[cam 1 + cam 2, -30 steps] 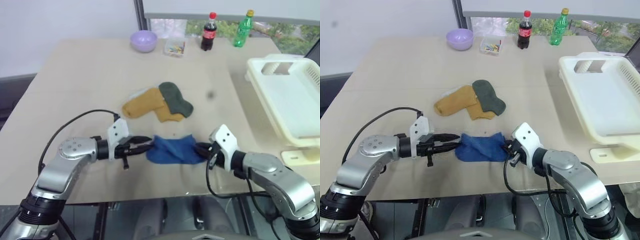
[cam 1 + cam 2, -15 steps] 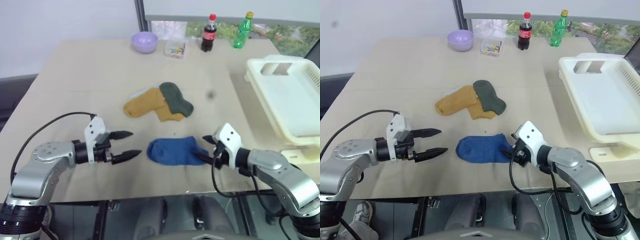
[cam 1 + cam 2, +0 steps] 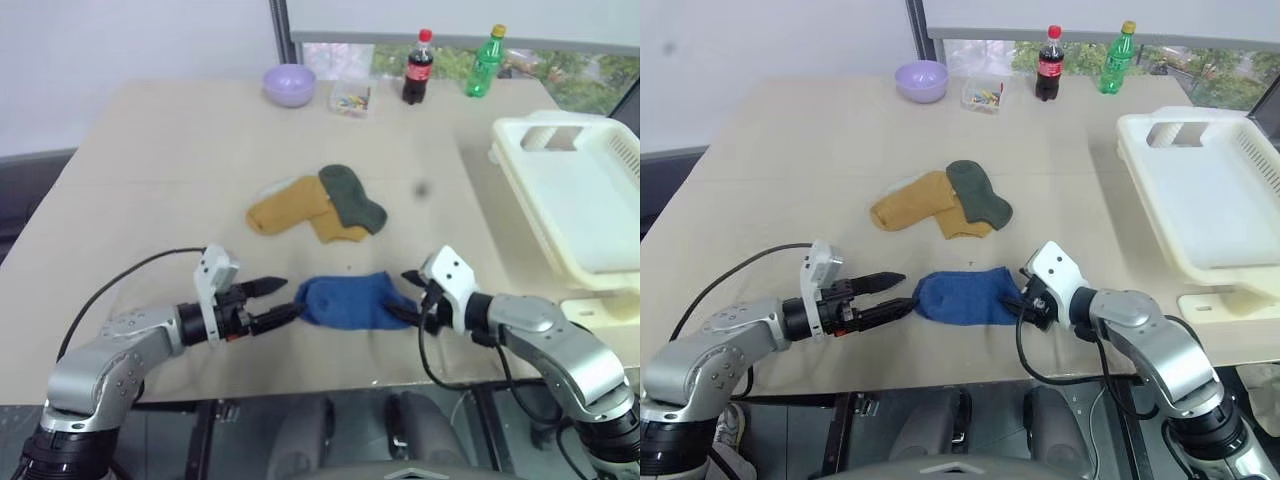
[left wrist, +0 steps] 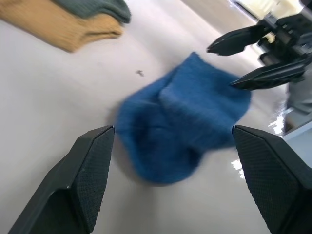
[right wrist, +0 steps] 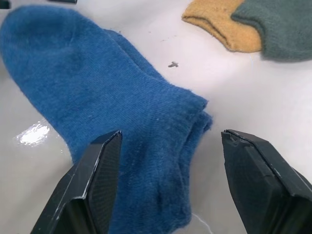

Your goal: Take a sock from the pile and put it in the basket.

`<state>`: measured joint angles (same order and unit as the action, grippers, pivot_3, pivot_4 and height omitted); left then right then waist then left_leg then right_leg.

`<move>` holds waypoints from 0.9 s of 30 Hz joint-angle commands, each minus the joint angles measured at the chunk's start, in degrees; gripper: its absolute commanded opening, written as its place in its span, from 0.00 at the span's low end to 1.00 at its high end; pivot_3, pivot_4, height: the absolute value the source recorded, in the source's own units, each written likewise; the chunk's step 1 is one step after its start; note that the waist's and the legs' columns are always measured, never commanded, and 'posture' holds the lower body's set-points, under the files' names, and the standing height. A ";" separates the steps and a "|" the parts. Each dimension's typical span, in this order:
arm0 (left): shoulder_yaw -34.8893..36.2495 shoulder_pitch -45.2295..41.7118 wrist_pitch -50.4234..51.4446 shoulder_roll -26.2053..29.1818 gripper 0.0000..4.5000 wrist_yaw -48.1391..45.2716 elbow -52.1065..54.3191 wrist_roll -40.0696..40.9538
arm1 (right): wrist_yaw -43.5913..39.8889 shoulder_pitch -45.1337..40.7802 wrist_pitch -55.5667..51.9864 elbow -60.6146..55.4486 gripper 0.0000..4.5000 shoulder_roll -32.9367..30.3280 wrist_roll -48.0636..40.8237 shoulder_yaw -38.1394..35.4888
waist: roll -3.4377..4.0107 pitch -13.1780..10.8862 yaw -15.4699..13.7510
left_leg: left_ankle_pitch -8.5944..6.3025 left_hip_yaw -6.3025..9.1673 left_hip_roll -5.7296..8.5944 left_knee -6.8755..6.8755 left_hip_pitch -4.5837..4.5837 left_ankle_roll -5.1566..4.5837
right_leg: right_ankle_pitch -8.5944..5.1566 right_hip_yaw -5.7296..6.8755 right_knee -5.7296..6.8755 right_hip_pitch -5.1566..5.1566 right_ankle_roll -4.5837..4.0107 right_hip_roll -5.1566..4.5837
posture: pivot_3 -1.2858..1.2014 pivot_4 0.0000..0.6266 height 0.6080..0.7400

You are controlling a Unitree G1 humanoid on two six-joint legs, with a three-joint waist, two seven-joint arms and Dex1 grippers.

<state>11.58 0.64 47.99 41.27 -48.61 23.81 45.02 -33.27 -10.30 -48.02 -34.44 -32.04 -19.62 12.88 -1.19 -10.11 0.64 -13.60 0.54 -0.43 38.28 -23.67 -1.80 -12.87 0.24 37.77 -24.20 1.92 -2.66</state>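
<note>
Since a second earlier both pincers had let go of the blue sock (image 3: 348,301), which now lay flat on the bench (image 3: 180,150). Between them it rested: the left pincer (image 3: 272,303) stood open with its tips at the sock's toe end, and the right pincer (image 3: 408,296) stood open at the cuff, one finger on each side of it. Just beyond the pincers lay the rest of the pile, a mustard sock (image 3: 291,211) with a dark green sock (image 3: 353,198) overlapping it. Well off to the right pincer's outer side sat the cream basket (image 3: 580,190).
</note>
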 commanded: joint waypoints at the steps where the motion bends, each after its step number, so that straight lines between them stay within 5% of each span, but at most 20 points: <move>1: -0.20 -0.65 1.63 -0.89 0.92 2.73 2.77 1.60 | -0.25 -0.36 1.87 0.33 0.73 0.00 0.41 -0.17 | 0.00 0.00 -0.01 | 0.00 -0.01 0.00 0.00 0.01 0.00 | 0.00 -0.01 0.00 0.00 -0.01 0.00 | 0.52 0.24 1.00; 3: -2.09 -0.56 1.78 -1.38 0.92 3.74 3.19 0.56 | -0.31 -0.58 2.24 1.51 0.73 0.30 0.71 0.19 | 0.00 0.00 -0.01 | 0.00 -0.01 0.01 0.00 0.02 0.00 | 0.01 -0.01 0.01 0.01 -0.01 0.01 | 0.52 0.24 1.00; 6: -3.82 -0.97 1.05 -2.95 0.74 5.43 2.76 -0.68 | -0.51 -0.84 2.93 3.36 0.68 0.86 1.08 0.71 | 0.00 0.00 -0.02 | 0.00 -0.02 0.01 0.00 0.02 0.00 | 0.01 -0.02 0.01 0.02 -0.02 0.00 | 0.52 0.24 1.00; 13: -2.51 -2.08 0.08 -2.66 0.01 4.77 1.65 -0.53 | -1.52 -2.57 3.20 3.76 0.02 2.57 0.14 1.64 | 0.01 0.00 0.02 | 0.00 -0.02 0.01 0.01 0.04 0.00 | 0.01 -0.02 0.03 0.01 -0.03 0.02 | 0.52 0.24 1.00; 27: -0.17 -4.44 -3.39 2.42 0.00 -1.44 -4.55 -2.71 | -2.59 -5.15 -0.42 1.01 0.01 2.00 -3.03 0.92 | 0.01 -0.01 -0.03 | 0.00 0.01 0.02 0.00 0.01 0.00 | -0.02 0.01 0.00 0.01 -0.06 0.00 | 0.52 0.24 1.00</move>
<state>10.76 -3.14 46.56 42.90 -49.10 19.29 43.11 -35.77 -14.70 -48.59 -31.37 -29.37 -22.42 14.81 -1.17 -10.11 0.60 -13.60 0.56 -0.42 38.28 -23.66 -1.79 -12.88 0.24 37.77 -24.20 1.87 -2.65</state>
